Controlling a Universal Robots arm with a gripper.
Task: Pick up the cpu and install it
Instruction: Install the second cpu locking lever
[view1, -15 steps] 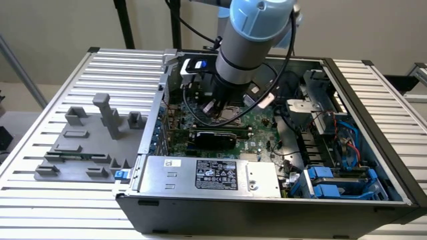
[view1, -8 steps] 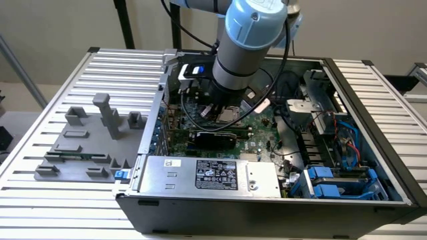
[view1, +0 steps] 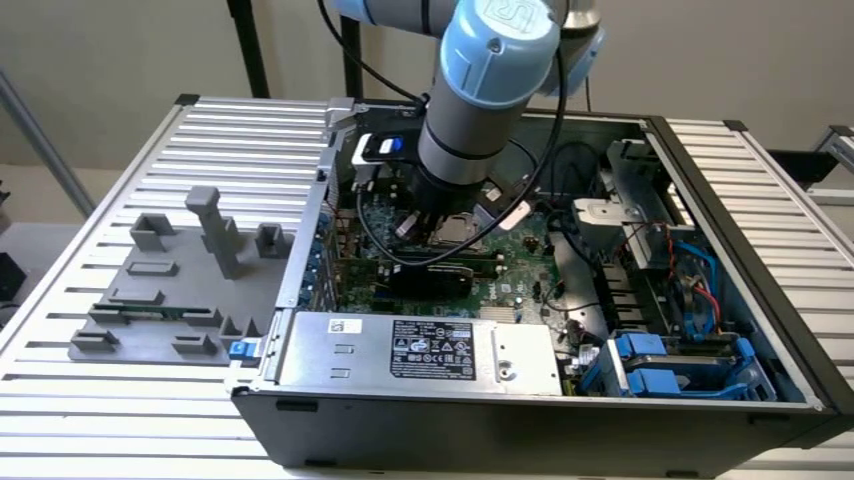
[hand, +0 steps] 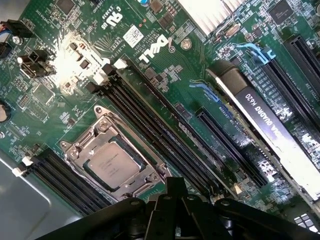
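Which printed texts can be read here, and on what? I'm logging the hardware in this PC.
"DELL": on the green motherboard.
"NVIDIA QUADRO K620", partly legible: on the graphics card.
White sticker on the motherboard: too small to read.
Black label on the silver power supply: too small.
Markings on the cpu: too faint.

A grey fixture block (view1: 174, 290) is sitting beside the open computer case (view1: 747, 250); a graphics card (hand: 270, 132) is occupying the motherboard (hand: 75, 30).
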